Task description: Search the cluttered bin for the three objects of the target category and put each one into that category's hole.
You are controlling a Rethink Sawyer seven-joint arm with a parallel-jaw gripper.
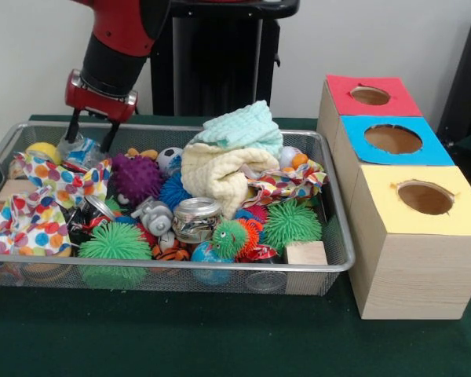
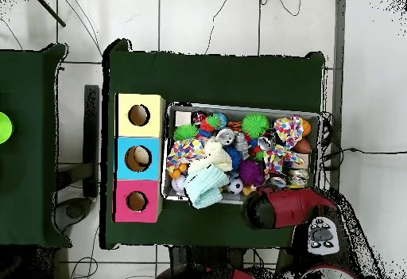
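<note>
At the bin's [image 1: 173, 269] far-left corner, the gripper [image 1: 92, 140] hangs with jaws spread wide astride a crinkly clear plastic bottle with blue marks [image 1: 80, 151]. The bottle lies directly beneath them. The blue-topped box's hole [image 1: 392, 139] waits well to the right.

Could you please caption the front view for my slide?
Sawyer gripper reaches into the far left corner of the cluttered wire bin, beside three boxes with holes.

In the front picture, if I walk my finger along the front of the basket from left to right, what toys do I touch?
Green spiky ball → glass jar → orange-green monster ball → second green spiky ball → wooden block, all inside the bin.
</note>
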